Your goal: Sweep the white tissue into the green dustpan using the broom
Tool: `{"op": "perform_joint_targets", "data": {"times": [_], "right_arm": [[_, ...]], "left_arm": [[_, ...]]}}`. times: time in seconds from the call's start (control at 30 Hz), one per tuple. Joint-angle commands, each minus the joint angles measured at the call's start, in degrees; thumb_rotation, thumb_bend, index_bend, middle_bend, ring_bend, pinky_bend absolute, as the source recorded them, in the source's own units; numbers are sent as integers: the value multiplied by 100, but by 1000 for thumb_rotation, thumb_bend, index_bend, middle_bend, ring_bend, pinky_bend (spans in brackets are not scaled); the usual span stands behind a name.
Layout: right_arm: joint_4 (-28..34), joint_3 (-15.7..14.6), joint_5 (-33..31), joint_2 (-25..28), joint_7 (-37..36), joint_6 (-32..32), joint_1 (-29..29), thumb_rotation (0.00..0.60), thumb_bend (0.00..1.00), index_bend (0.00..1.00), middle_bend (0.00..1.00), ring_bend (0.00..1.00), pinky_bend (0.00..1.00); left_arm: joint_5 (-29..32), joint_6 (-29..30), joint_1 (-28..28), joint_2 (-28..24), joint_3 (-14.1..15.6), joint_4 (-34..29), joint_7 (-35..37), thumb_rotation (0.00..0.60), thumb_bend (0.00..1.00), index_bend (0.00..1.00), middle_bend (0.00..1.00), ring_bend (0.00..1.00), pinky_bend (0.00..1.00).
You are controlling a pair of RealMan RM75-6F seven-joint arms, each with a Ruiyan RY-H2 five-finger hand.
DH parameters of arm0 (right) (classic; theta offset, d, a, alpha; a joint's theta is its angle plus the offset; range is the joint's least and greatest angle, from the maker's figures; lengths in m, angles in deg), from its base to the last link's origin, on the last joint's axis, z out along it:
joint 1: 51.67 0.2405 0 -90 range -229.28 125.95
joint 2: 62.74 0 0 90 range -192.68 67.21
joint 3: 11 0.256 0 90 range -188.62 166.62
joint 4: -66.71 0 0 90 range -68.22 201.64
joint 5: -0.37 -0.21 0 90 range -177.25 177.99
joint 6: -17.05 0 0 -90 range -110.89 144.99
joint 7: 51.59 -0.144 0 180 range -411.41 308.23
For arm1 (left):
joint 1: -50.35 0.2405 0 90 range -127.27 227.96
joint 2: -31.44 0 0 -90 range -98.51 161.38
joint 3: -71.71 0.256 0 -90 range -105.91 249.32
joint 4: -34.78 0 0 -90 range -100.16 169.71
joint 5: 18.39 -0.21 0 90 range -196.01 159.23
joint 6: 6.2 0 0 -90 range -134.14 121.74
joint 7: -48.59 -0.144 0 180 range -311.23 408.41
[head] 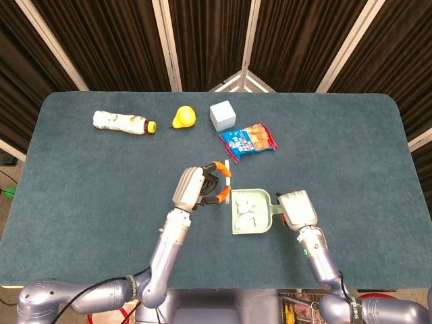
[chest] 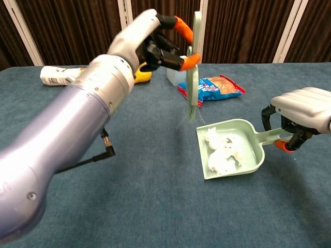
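Observation:
The green dustpan [head: 238, 221] [chest: 254, 152] lies on the table with crumpled white tissue [head: 248, 208] [chest: 223, 151] inside it. My right hand [head: 296, 208] [chest: 301, 111] grips the dustpan's handle at its right end. My left hand [head: 196, 188] [chest: 154, 39] holds the pale green broom [chest: 194, 70] [head: 228, 181] upright, lifted above the table just left of the pan. The bristle tip hangs clear of the pan's open edge.
Along the far side lie a white bottle [head: 123, 122] [chest: 62, 75], a yellow pear [head: 183, 117], a pale cube [head: 223, 115] and a blue snack bag [head: 248, 140] [chest: 211, 86]. Blue carpet-like cloth covers the table [head: 81, 196].

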Motion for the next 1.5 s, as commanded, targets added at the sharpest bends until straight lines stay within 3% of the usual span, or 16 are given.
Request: {"op": "perform_joint_targets", "data": {"times": [0.03,0.13,0.47,0.83,1.0,1.07,1.13,1.2,1.27,1.37,1.5], "right_arm": [[30,-16,-54,6,98,20,0,600,526,137,976,982,920],[100,-12,-219,46,256,38,9,600,527,3,976,973,911],[364,-35,-463,158,583,288,-25,600,527,0,976,967,899],[738,-29,-252,571,353,475,-159,600,527,0,976,964,899],[911,-61,-123,671,300,542,-208,600,526,0,976,961,899],[952,-67,-65,698,274,567,-225,600,527,0,976,957,899],[1001,-64,-33,730,258,599,-244,600,527,0,969,949,894],[1046,-62,-16,761,258,630,-260,600,526,0,930,915,874],[1098,-51,-7,804,284,669,-269,600,526,0,865,861,830],[1093,-46,42,847,303,774,-310,600,526,0,705,711,694],[1069,-15,125,889,292,929,-372,600,526,0,401,365,348]], "left_arm": [[42,34,65,-209,-79,-209,-86,600,449,739,956,958,1000],[56,59,131,-420,-94,-389,-143,600,448,739,956,958,1000],[17,133,390,-1166,72,-882,-470,600,447,739,956,958,1000],[-221,153,771,-2665,639,-1449,-1903,600,454,735,953,958,1000],[-380,176,949,-3269,968,-1412,-2471,600,445,700,928,935,998],[-340,132,1008,-3466,1107,-1387,-2738,600,382,612,843,874,962],[-247,73,1067,-3661,1268,-1358,-3115,600,252,442,662,759,875],[-56,10,1132,-3808,1407,-1398,-3439,600,98,233,395,561,698],[259,-61,1185,-3929,1480,-1559,-3689,600,28,132,223,405,544],[658,-58,1260,-4078,1520,-1810,-3877,600,1,96,77,247,390],[759,47,1345,-4221,1513,-1969,-3720,600,0,76,15,125,279]]}}
